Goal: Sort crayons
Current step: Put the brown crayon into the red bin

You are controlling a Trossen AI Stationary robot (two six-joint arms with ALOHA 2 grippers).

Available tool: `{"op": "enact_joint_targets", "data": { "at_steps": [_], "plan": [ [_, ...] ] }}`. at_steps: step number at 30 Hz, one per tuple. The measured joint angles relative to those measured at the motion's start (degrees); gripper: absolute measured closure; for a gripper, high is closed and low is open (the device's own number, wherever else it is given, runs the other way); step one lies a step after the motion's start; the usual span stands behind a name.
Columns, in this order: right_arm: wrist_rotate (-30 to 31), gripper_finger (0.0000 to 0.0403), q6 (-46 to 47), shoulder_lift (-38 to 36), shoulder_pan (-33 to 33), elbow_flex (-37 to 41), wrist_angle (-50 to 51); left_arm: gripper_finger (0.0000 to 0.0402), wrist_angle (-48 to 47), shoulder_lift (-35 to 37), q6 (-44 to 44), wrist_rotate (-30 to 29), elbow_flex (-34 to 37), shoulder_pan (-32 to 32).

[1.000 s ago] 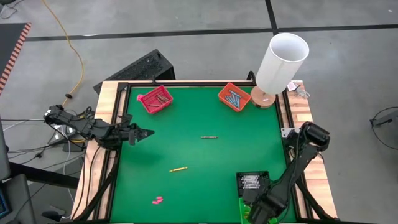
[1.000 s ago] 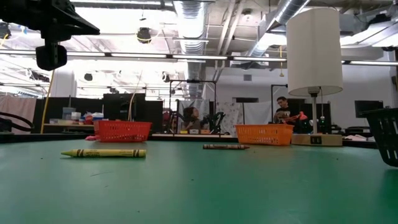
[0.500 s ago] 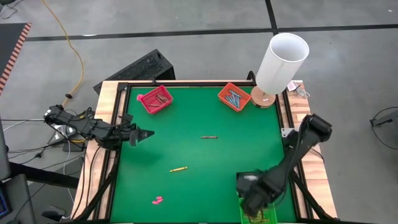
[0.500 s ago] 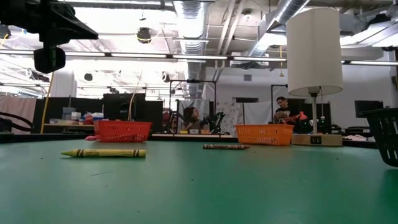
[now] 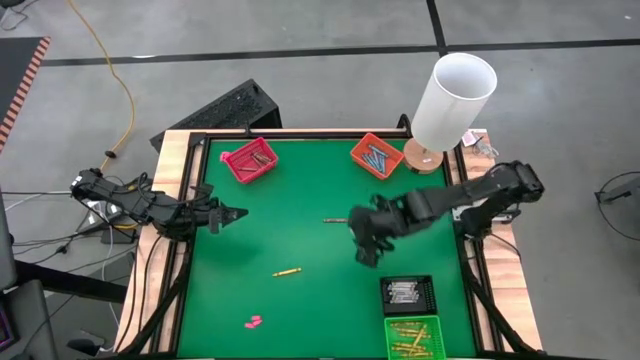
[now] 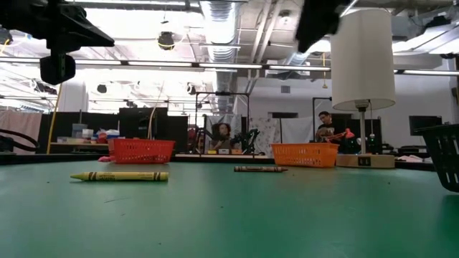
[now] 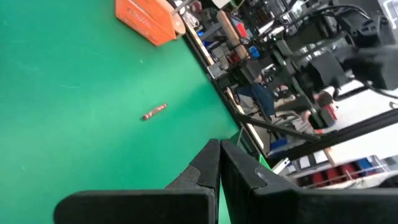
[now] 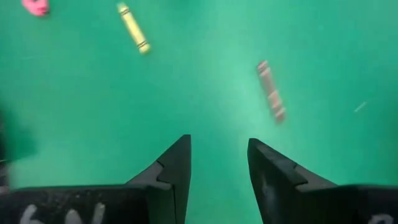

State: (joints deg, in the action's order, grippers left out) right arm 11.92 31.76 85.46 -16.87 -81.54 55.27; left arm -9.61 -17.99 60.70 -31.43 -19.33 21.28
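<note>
- The right gripper (image 8: 217,162) showed its fingers (image 8: 174,168) spread apart with bare green mat between them, holding nothing; the left gripper (image 7: 219,163) had its fingers pressed together, empty, over the left part of the mat in the high view.
- Within the last second the right arm had swung from the green tray (image 5: 412,336) at the lower right to mid-frame.
- Judgement: a drop-off was likely complete and another pickup beginning.
- Loose crayons remained: a brown crayon (image 5: 336,220) at centre and a yellow crayon (image 5: 288,271) lower left of centre.
- The low view cut off the right gripper; basket contents were hard to make out.
</note>
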Motion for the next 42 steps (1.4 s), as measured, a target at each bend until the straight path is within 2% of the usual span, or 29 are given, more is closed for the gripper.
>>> {"op": "enact_joint_targets", "data": {
  "at_steps": [4, 8, 14, 21, 26, 37, 42],
  "plan": [
    [-0.34, 0.0244, -10.40, 1.28, 7.28, 0.00, -3.07, 0.0402, -0.02, 0.01, -1.25, -0.74, 0.02, 0.00],
    [-3.91, 0.0229, -16.83, 3.29, 13.29, 0.02, -4.87, 0.0389, -0.31, 0.04, -2.18, -0.65, 0.02, 0.01],
    [-7.69, 0.0197, -25.67, 9.29, 18.57, 0.00, -8.28, 0.0327, -2.32, 0.01, -2.94, -0.69, 0.02, 0.01],
    [-9.75, 0.0173, -34.21, 18.08, 20.12, 0.02, -11.55, 0.0262, -5.38, 0.01, -0.35, -0.82, 0.02, 0.02],
    [-15.42, 0.0176, -35.49, 23.23, 21.34, 0.02, -12.29, 0.0253, -7.86, -0.01, 1.57, -0.79, 0.02, 0.01],
    [-14.98, 0.0180, -34.93, 28.23, 22.58, -0.02, -16.43, 0.0252, -9.51, 0.01, 3.01, -0.86, 0.02, 0.00],
    [-14.24, 0.0224, -35.05, 29.13, 22.58, -0.14, -16.32, 0.0252, -9.82, 0.00, 3.58, -0.78, 0.02, 0.00]
  ]
}}
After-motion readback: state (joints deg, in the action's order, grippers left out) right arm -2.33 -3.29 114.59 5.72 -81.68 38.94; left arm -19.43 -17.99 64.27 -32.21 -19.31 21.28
